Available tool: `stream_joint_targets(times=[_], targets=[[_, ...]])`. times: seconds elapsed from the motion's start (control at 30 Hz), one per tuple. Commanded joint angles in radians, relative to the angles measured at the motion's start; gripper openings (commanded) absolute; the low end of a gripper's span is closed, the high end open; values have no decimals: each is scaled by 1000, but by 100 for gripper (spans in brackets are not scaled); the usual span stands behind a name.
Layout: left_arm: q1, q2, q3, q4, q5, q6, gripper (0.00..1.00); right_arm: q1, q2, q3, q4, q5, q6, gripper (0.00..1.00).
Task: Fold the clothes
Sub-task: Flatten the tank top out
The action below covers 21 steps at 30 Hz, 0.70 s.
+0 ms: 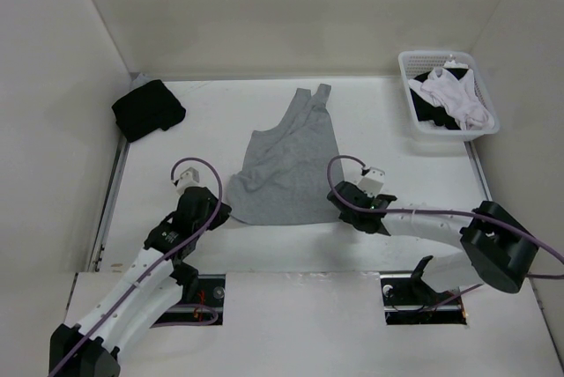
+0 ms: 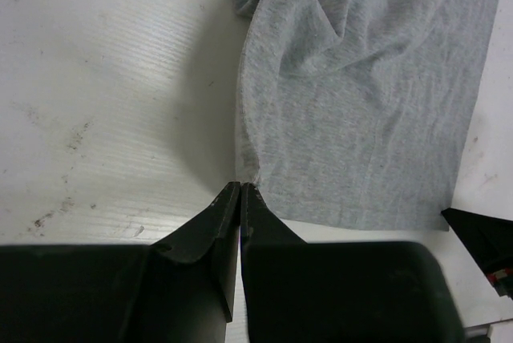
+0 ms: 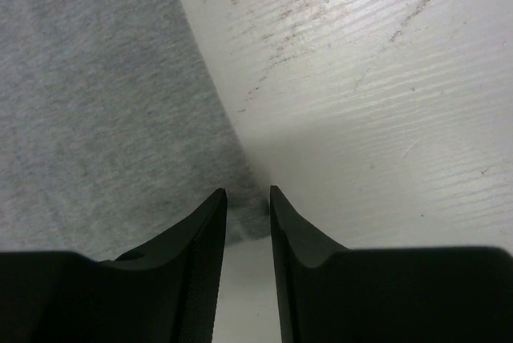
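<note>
Black bundle (image 1: 148, 109) far left, not part of this. Left hand (image 2: 241, 186) fingers together, looks clamped on the near left hem corner of the grey shirt (image 1: 286, 161), which lies spread mid counter (image 1: 397, 166), neck end away from the arms. Right hand (image 3: 248, 195) fingers a little apart, near right hem corner lying between them, not clamped yet. Step looks like grabbing both hem corners. To do it well: get the right pinch deep enough on the thin cloth, then lift both corners level so the hem doesn't skew. Basket (image 1: 408, 86) of white clothes (image 1: 456, 95) far right
</note>
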Motion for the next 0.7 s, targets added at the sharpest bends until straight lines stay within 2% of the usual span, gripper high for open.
stream_joint_targets(times=[0.0,0.13,0.2,0.27,0.4,0.53,0.67], targets=[[9,-24,10,16,14,23,1,-5,28,24,-8,-26,42,30],[12,-27,8,25,22,25,1,24,41,10,-7,-31,94,9],[12,-35,13,28,27,25,1,40,7,-1,-16,-6,125,2],[14,-56,45,19,27,25,1,87,-103,-8,-54,70,150,0],[-3,-139,155,-39,-7,44,1,167,-360,39,-233,173,174,0],[-23,-216,229,-133,-78,70,1,266,-589,91,-442,163,214,0],[-42,-248,221,-188,-90,54,1,397,-688,85,-605,117,353,1]])
